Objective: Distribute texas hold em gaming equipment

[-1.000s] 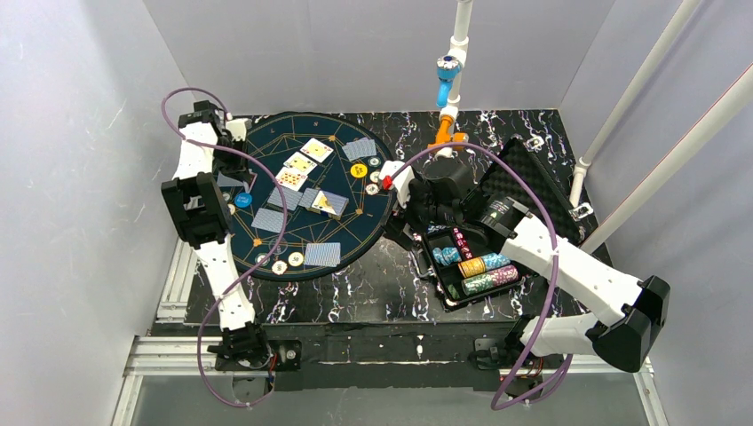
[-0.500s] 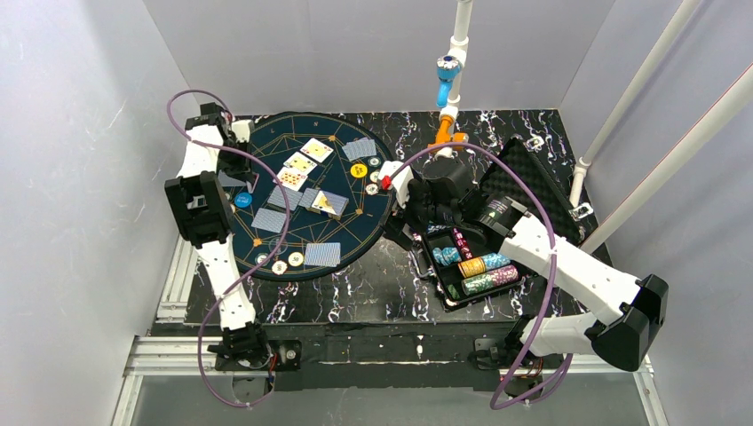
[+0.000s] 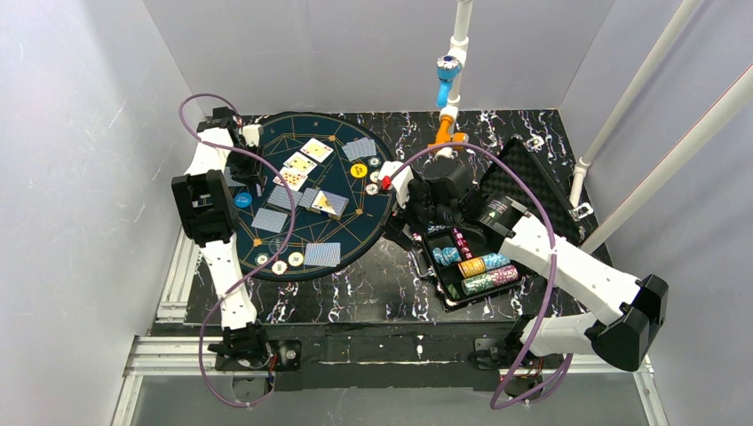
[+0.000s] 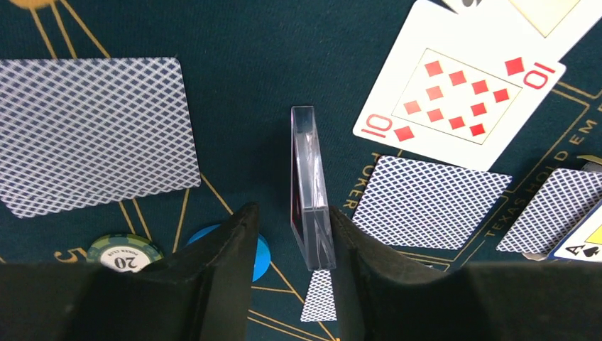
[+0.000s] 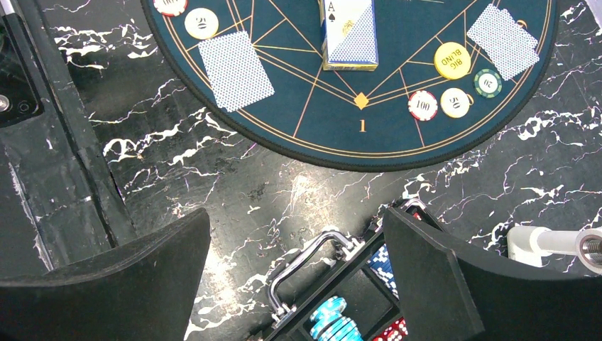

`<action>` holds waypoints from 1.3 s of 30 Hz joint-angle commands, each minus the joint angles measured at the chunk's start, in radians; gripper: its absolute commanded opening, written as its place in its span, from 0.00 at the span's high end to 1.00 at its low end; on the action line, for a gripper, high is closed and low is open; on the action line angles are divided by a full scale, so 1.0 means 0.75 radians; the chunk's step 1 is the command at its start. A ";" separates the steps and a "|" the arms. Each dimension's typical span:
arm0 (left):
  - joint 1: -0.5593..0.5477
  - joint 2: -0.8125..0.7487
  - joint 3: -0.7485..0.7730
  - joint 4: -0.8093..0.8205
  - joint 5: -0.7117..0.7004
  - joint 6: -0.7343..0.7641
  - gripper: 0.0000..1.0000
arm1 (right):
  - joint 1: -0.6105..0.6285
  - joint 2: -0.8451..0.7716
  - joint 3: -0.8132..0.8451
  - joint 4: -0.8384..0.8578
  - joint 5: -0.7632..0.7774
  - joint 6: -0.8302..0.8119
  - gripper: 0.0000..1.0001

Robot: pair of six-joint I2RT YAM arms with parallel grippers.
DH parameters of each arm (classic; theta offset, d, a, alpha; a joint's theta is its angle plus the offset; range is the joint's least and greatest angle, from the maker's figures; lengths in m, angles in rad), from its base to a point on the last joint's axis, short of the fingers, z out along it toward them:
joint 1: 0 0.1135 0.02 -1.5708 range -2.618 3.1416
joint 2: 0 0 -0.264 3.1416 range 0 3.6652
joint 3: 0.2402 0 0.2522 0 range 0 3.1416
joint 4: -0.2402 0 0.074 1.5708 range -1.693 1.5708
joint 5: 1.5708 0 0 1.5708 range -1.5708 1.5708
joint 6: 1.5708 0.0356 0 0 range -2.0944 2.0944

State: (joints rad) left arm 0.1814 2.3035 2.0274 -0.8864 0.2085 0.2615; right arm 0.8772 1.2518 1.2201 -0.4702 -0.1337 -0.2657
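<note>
- Playing cards (image 4: 96,135), chips (image 4: 124,252) on mat (image 4: 248,57); you're likely releasing clear slab (image 4: 310,192) upright
- Left gripper (image 4: 292,217) fingers apart, slab touching one
- Right gripper (image 5: 296,220) wide apart, empty
- Next lift straight, don't topple it

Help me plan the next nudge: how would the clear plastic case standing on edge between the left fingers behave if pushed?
The clear plastic case stands on a narrow edge, so a sideways push would probably tip it flat. It looks rigid and glossy: likely stiff, and slippery in the left gripper. Thin and see-through, it is probably light.
</note>
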 commanded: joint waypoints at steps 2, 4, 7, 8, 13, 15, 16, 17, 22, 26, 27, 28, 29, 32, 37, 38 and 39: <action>0.007 -0.029 -0.037 -0.016 -0.037 0.016 0.58 | -0.004 -0.006 0.028 0.026 -0.012 0.004 0.02; 0.006 -0.033 -0.041 -0.017 -0.034 0.018 0.53 | -0.004 -0.004 0.028 0.029 -0.013 0.005 0.02; 0.007 -0.043 -0.042 -0.018 -0.018 0.015 0.42 | -0.004 -0.005 0.028 0.028 -0.014 0.005 0.02; 0.006 -0.048 -0.043 -0.017 -0.015 0.013 0.38 | -0.004 -0.006 0.028 0.028 -0.016 0.005 0.02; 0.006 -0.075 -0.045 -0.019 0.013 0.003 0.26 | -0.004 -0.010 0.030 0.024 -0.016 0.002 0.02; 0.004 -0.086 -0.044 -0.024 0.025 -0.004 0.23 | -0.004 -0.014 0.028 0.022 -0.016 0.001 0.02; 0.005 -0.092 -0.042 -0.030 0.032 -0.013 0.20 | -0.004 -0.015 0.026 0.023 -0.016 0.000 0.02; 0.004 -0.102 -0.034 -0.040 0.039 -0.030 0.18 | -0.004 -0.015 0.024 0.026 -0.016 0.001 0.02; 0.000 -0.188 -0.017 -0.083 0.088 -0.080 0.02 | -0.004 -0.013 0.020 0.053 -0.020 0.002 0.02; 0.000 -0.265 0.059 -0.182 0.091 -0.077 0.02 | -0.004 -0.002 0.027 0.077 -0.023 0.001 0.02; 0.001 -0.286 0.083 -0.221 0.096 -0.065 0.02 | -0.004 0.001 0.031 0.080 -0.027 0.001 0.02; 0.002 -0.315 0.100 -0.258 0.108 -0.048 0.02 | -0.004 0.005 0.036 0.082 -0.029 -0.001 0.02; 0.003 -0.349 0.103 -0.295 0.130 -0.027 0.02 | -0.004 0.006 0.041 0.082 -0.032 -0.003 0.02; 0.004 -0.518 0.051 -0.371 0.195 0.021 0.02 | -0.004 -0.006 0.056 0.061 -0.028 -0.027 0.02; 0.005 -0.816 -0.162 -0.444 0.297 0.080 0.02 | -0.004 -0.098 0.037 -0.036 0.030 -0.089 0.02; 0.005 -0.879 -0.221 -0.451 0.309 0.089 0.02 | -0.004 -0.121 0.027 -0.055 0.041 -0.097 0.02; 0.004 -0.941 -0.279 -0.456 0.313 0.095 0.02 | -0.004 -0.140 0.017 -0.072 0.052 -0.101 0.02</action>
State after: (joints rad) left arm 0.1822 1.7622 1.9347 -1.1191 0.3622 0.2810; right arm 0.8772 1.2343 1.2209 -0.4862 -0.1291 -0.2996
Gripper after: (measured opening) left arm 0.983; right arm 0.981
